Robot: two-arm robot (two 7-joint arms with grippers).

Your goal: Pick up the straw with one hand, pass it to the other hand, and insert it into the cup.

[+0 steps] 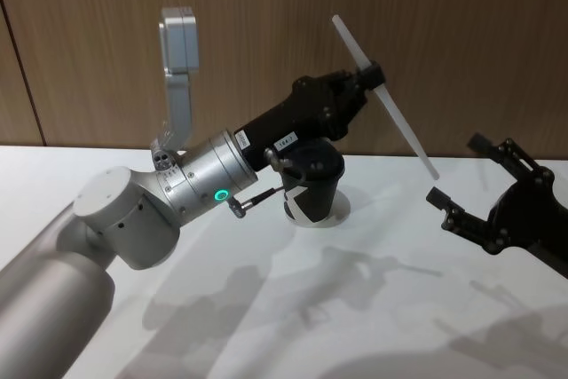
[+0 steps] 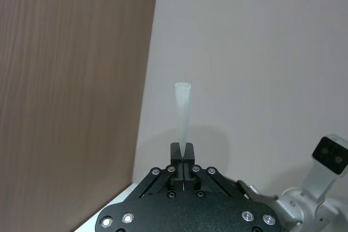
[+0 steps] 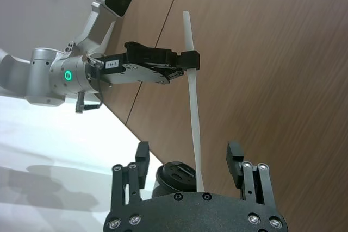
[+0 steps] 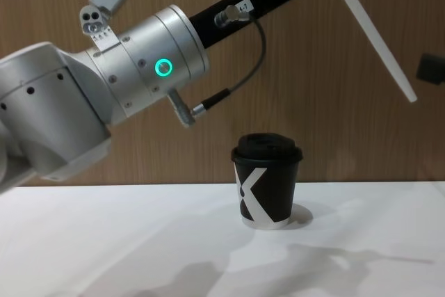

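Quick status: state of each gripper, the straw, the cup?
Left gripper: shut on straw, raised.
Right gripper: open, by straw's lower end.
Straw: tilted, aloft.
Cup: upright, lidded, no straw in it.

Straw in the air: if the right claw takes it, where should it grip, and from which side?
Probably the free lower stretch of the long thin white straw, below where the long black left claw is shut on it. It slants down toward the robot's right, so the open boxy black right claw can close in from that side.
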